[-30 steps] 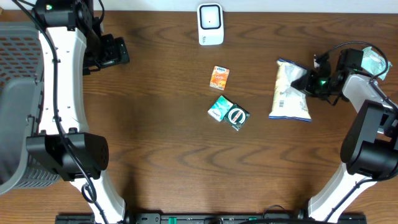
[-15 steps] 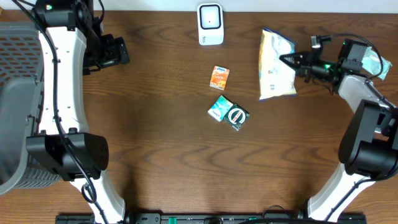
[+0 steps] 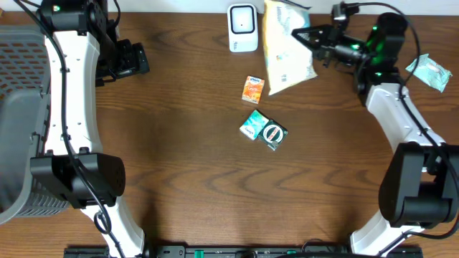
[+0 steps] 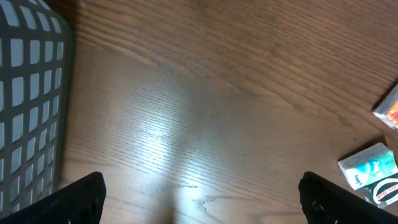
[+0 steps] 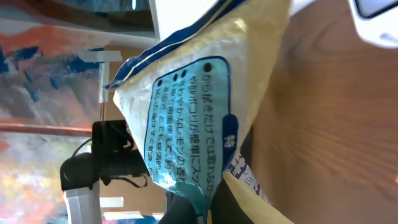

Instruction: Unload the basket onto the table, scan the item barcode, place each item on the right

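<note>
The bag of cleaning wipes, likely light, soft and crinkly, hangs at the table's twelve o'clock, at the scanner's (image 3: 242, 27) three o'clock, its stiffer edge seam pinched by the right gripper (image 3: 300, 34); the left gripper (image 3: 133, 61) idles, jaws spread.

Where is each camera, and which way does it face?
Overhead: above the table, looking down; both arms show, right tool holding a bag of cleaning wipes.
Left wrist: on the left arm, facing the table; open left tool frames the bottom.
Right wrist: on the right arm, facing the bag its tool pinches.
Shared: overhead and left wrist both show the teal packet.
</note>
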{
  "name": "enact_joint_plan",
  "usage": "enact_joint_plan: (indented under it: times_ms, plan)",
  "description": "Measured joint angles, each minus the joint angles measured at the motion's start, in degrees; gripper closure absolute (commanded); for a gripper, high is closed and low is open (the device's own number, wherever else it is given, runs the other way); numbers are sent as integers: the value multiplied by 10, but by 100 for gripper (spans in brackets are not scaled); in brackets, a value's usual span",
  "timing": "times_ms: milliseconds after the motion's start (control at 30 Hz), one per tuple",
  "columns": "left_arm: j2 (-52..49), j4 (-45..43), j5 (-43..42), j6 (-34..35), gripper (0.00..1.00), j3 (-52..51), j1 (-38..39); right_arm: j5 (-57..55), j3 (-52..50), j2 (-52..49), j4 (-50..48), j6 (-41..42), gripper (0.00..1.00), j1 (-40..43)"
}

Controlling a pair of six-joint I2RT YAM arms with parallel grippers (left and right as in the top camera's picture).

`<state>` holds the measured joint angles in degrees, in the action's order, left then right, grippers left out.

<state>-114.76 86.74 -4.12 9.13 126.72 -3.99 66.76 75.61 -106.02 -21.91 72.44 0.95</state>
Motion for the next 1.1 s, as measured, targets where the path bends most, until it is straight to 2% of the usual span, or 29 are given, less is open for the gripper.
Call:
enact_joint_plan:
  times_ms: [367, 1100]
  plan:
    - [0, 0, 0, 0, 2, 0, 0, -34, 0, 0, -2, 80, 99, -53]
    - [0, 0, 0, 0, 2, 0, 0, -49, 0, 0, -2, 93, 99, -63]
